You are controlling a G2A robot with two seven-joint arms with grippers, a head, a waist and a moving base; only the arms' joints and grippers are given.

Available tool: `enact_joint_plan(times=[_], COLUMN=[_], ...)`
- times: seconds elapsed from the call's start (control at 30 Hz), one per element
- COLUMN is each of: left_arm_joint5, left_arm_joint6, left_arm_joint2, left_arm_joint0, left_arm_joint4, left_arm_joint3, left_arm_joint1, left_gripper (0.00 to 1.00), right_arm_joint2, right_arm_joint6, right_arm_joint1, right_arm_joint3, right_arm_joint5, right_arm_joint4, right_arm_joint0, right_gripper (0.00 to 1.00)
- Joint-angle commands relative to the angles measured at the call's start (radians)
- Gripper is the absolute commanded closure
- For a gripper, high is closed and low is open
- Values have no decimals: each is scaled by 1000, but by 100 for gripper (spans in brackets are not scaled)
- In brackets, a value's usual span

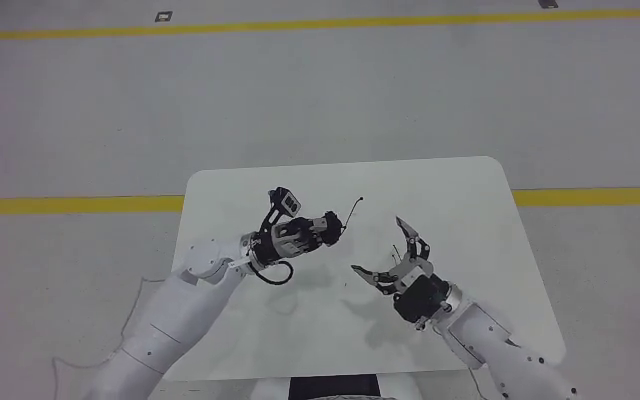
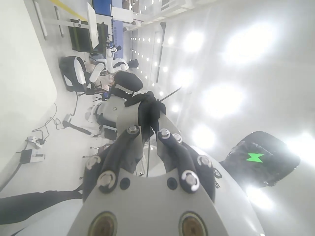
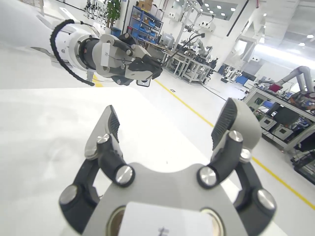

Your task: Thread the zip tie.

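Observation:
A thin black zip tie [image 1: 352, 211] sticks out from my left gripper [image 1: 335, 228], which is shut on it above the middle of the white table [image 1: 450, 190]. In the left wrist view the zip tie [image 2: 169, 95] pokes out past the closed fingertips [image 2: 151, 105], and its strap runs back between the fingers. My right gripper [image 1: 393, 250] stands open to the right of the left one, a short gap away, with nothing between its fingers. From the right wrist view I see the left gripper [image 3: 153, 71] holding the zip tie [image 3: 169, 56] beyond my open right gripper [image 3: 169, 117].
The white table [image 3: 49, 124] bears no other objects. A yellow floor line [image 1: 90, 204] runs behind the table, and another yellow line [image 1: 300, 26] lies farther back.

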Motion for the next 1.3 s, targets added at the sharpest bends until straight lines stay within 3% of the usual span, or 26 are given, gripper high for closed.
enact_joint_plan(times=[0.0, 0.2, 0.43, 0.77, 0.83, 0.97, 1.17, 1.27], left_arm_joint5=[0, 0, 0, 0, 0, 0, 0, 0], left_arm_joint6=[0, 0, 0, 0, 0, 0, 0, 0], left_arm_joint2=[0, 0, 0, 0, 0, 0, 0, 0], left_arm_joint0=[0, 0, 0, 0, 0, 0, 0, 0], left_arm_joint4=[0, 0, 0, 0, 0, 0, 0, 0], left_arm_joint3=[0, 0, 0, 0, 0, 0, 0, 0], left_arm_joint1=[0, 0, 0, 0, 0, 0, 0, 0], left_gripper=[100, 100, 100, 100, 100, 100, 100, 100], right_arm_joint2=[-30, -115, -170, -171, -164, -175, -229, -252], right_arm_joint6=[-94, -278, -391, -393, -392, -476, -521, -536], right_arm_joint1=[-13, -54, -93, -94, -97, -119, -162, -181], right_arm_joint3=[42, 173, 275, 277, 271, 309, 391, 423], right_arm_joint5=[1, 2, 33, 36, 59, 82, 87, 83], right_arm_joint4=[28, 54, 55, 52, 51, 109, 151, 153], right_arm_joint0=[26, 105, 161, 164, 168, 184, 240, 265], right_gripper=[0, 0, 0, 0, 0, 0, 0, 30])
